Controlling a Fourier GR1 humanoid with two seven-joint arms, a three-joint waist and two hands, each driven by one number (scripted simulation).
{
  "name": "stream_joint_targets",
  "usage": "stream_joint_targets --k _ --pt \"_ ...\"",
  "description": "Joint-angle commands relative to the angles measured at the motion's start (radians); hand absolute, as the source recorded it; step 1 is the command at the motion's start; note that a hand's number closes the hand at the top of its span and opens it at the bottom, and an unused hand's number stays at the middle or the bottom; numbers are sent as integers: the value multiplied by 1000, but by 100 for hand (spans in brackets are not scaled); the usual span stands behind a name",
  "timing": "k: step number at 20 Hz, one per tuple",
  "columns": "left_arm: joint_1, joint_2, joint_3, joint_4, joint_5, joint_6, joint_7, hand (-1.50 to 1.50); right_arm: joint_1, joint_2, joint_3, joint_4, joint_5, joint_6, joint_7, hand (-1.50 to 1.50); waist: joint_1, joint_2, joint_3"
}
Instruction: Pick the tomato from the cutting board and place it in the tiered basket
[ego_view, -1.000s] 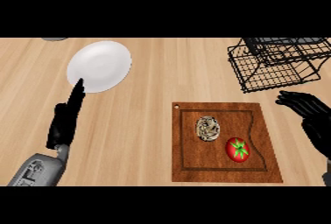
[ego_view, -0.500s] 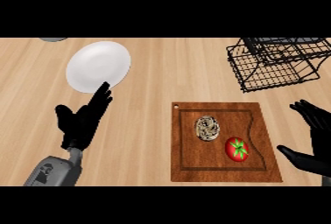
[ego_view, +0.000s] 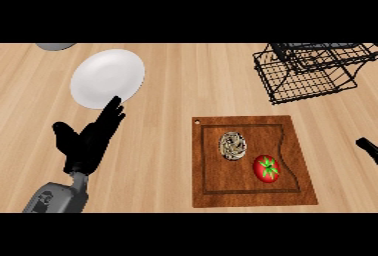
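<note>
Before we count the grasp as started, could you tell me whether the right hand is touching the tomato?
Apart. In the head view the right hand shows only at the right edge, with bare cutting board and counter between it and the tomato.

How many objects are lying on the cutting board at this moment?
2. The tomato lies at the right side of the cutting board. A round speckled object, which I cannot identify, lies just up-left of it, near the board's middle. Nothing looks hidden.
</note>
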Motion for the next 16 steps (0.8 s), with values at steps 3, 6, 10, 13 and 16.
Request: stream_joint_targets --k 3,6,10,13,16 --pt "-6 3 16 2 0 -5 -7 0 157 -95 -41 -253 247 -172 242 -150 -23 -2 -5" --pt "16 -8 -8 -22 -7 -9 4 0 246 -60 21 -455 346 -200 438 -150 0 0 -2" --pt "-59 -31 6 40 -16 1 22 0 312 -53 115 -697 463 -152 679 -150 4 7 -2" --pt "-50 -25 13 -5 -2 -19 51 0 316 24 277 -752 621 -149 808 -150 28 7 1" --pt "-9 -35 -10 -24 -44 2 46 0 303 21 308 -786 693 -119 929 -150 31 5 2"
